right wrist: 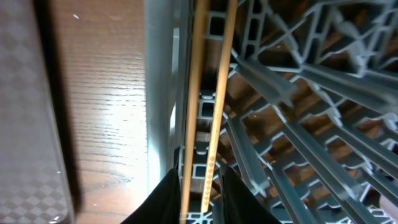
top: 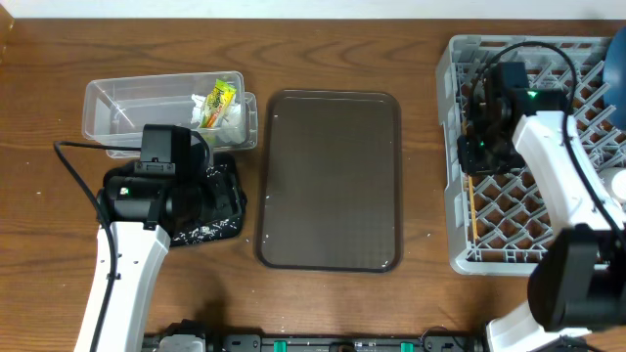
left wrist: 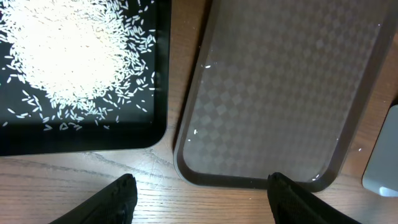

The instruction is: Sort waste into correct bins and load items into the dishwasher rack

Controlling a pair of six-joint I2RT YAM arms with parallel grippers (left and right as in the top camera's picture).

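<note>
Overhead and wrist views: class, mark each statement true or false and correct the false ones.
1. The rice lies in the black tray. True.
2. The brown tray is heaped with rice. False: no heap lies on it.
3. The chopsticks lie in the rack. True.
4. The snack wrapper lies in the rack. False: it is in the clear tub.
5. The left tool grips something. False: it is open and empty.

You get overhead cam straight down; L wrist cam close above brown tray [left wrist: 273, 93], R wrist close on rack [right wrist: 298, 93]; overhead shares both.
</note>
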